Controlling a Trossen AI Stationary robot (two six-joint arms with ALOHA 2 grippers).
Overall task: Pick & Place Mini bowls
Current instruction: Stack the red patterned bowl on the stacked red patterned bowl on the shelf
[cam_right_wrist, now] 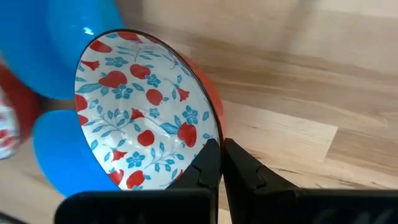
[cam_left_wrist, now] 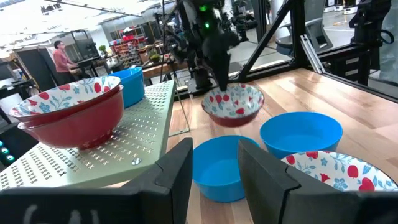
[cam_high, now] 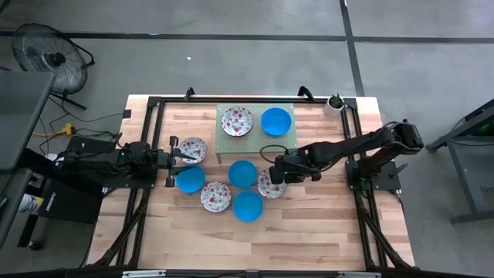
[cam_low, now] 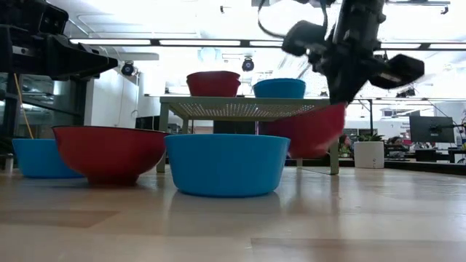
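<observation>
Pinching a floral bowl (cam_right_wrist: 143,112) by its rim with my right gripper (cam_right_wrist: 221,163) above the wood bench (cam_high: 324,232) — left gripper (cam_left_wrist: 214,171) spread, near the stand (cam_left_wrist: 93,158).

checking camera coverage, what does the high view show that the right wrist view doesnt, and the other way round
Only the high view shows the whole layout: the stand with three bowls on it, the left tool by a floral bowl, and blue bowls on the table. Only the right wrist view shows the held bowl's red and blue flower pattern up close, and its rim pinched. Both show the right tool shut on the held bowl.
</observation>
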